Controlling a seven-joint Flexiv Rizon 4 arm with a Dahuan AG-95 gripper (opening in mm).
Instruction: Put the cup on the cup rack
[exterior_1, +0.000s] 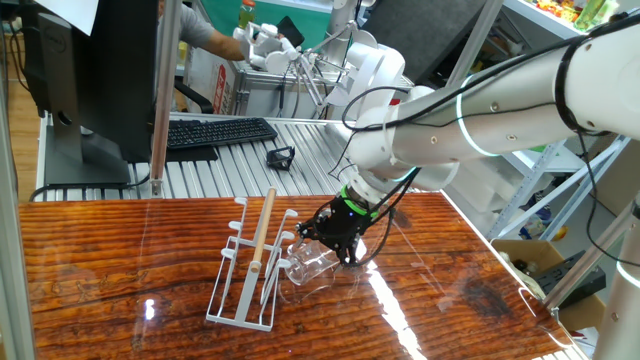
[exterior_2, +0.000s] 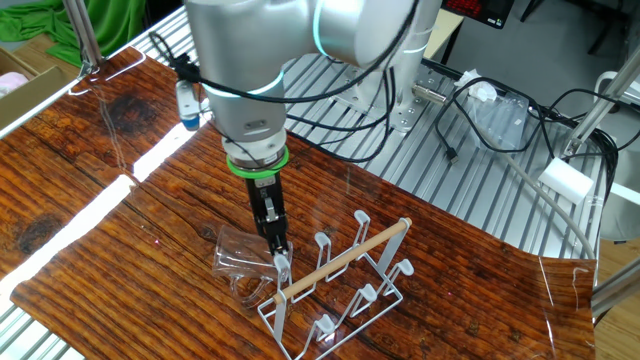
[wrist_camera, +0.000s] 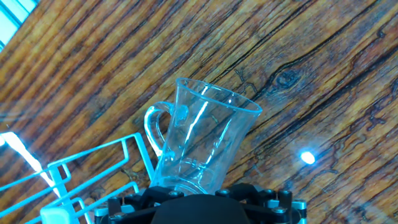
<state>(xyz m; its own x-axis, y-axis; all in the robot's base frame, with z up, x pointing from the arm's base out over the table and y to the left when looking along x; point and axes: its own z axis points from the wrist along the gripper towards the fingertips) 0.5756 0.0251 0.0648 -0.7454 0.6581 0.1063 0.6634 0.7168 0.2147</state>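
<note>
In one fixed view, a clear cup (exterior_1: 312, 266) is seen lying on its side on a wooden table (exterior_1: 120, 250), just at 3 o'clock of a white wire rack (exterior_1: 250, 262). The gripper (exterior_1: 335, 243) is pointed steeply down just above the cup, at its 1 o'clock. The cup's long axis is seen running roughly from 9 to 3 o'clock, low along the table.

In the other fixed view, the cup (exterior_2: 240, 262) is found at 9 o'clock of the rack (exterior_2: 340, 285), just beside its near end. The gripper (exterior_2: 277, 250) is set at the cup's 3 o'clock edge, between cup and rack. Whether glass is touched cannot be told.

In the hand view, the cup (wrist_camera: 202, 140) is shown directly ahead, its mouth at 12 o'clock and its base nearest the camera at 6 o'clock. A handle is seen at its 9 o'clock side, toward the rack (wrist_camera: 81, 180). The fingertips are not shown here. The jaws are judged fully spread, and nothing is seen held. The grasp is judged to depend on straddling the cup across its long axis.
</note>
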